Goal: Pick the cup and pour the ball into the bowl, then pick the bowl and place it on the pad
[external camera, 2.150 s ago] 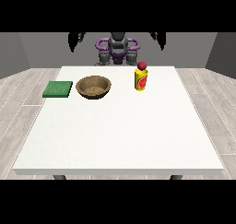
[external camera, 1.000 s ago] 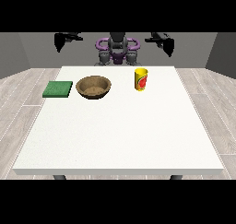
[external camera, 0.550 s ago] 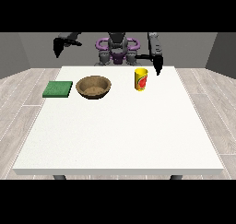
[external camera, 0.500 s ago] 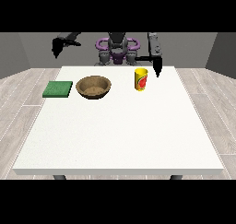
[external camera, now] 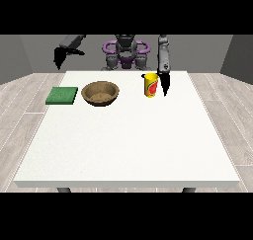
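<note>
1. Because it had to hold everything, the big white table point(external camera: 128, 145) lay flat and filled most of the view; all the things sat near its far edge, close to the robot.
2. The brown bowl point(external camera: 100, 93) sat with its open side up, so a ball could drop in; it was between the pad and the cup.
3. The green pad point(external camera: 62, 95) lay flat just beside the bowl, near the table's edge at the view's left; it looked ready for the bowl.
4. The yellow cup point(external camera: 150, 85) stood straight up, its long side running up and down; I could not see a ball in it.
5. The hand at the view's right point(external camera: 164, 84) hung just beside the cup, pointing down, likely to grab it; I could not tell how it was held.
6. The hand at the view's left point(external camera: 60, 58) hung off past the table's corner; I could not tell there either.
</note>
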Robot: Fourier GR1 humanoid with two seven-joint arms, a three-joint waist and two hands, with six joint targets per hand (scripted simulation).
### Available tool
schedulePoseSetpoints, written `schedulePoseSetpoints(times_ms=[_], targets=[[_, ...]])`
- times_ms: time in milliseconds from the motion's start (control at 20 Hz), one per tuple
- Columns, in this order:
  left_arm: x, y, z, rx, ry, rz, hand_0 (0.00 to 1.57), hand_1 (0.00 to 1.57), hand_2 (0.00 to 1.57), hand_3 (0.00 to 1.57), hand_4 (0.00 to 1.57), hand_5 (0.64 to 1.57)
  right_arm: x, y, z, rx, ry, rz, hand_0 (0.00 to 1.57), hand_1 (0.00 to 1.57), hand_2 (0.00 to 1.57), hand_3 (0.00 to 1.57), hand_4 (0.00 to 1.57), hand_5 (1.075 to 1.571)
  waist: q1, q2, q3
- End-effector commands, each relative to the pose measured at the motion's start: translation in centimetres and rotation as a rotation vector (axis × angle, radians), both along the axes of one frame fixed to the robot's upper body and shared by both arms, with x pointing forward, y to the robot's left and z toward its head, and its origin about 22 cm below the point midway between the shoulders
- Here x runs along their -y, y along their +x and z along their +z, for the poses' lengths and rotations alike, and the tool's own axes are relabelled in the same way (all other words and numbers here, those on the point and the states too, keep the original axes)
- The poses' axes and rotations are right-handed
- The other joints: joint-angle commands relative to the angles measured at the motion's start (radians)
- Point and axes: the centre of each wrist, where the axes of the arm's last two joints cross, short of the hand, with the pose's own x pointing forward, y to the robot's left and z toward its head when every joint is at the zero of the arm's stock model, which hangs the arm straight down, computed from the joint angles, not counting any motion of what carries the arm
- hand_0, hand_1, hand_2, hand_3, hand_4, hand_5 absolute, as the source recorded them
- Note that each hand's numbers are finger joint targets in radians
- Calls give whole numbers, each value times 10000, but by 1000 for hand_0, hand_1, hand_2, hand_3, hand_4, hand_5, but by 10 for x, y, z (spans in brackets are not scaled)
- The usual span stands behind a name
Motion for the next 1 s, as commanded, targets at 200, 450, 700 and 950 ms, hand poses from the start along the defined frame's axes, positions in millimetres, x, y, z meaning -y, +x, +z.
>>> schedulePoseSetpoints(times_ms=[200, 450, 700, 950], targets=[[17, 25, -3, 379, 43, 260, 0, 0, 0, 0, 0, 1521, 1, 9, -10, 322, -87, 290, 0, 0, 0, 0, 0, 1571, -134, 494, 2], [6, 12, -28, 64, 173, 298, 0, 0, 0, 0, 0, 1559, 1, 10, 7, 205, -214, 136, 0, 0, 0, 0, 0, 1571, -193, 323, -2], [31, -9, -47, 289, 3090, 1199, 1299, 1299, 1571, 1571, 1428, 1255, 1, 5, -5, 230, -157, 210, 0, 0, 0, 0, 0, 1570, -608, 444, 4], [18, -2, -39, 97, 3633, 1675, 1327, 1327, 1571, 1571, 1500, 1241, 34, 9, 19, 172, -352, 80, 0, 0, 0, 0, 0, 1570, -605, 193, 2]])
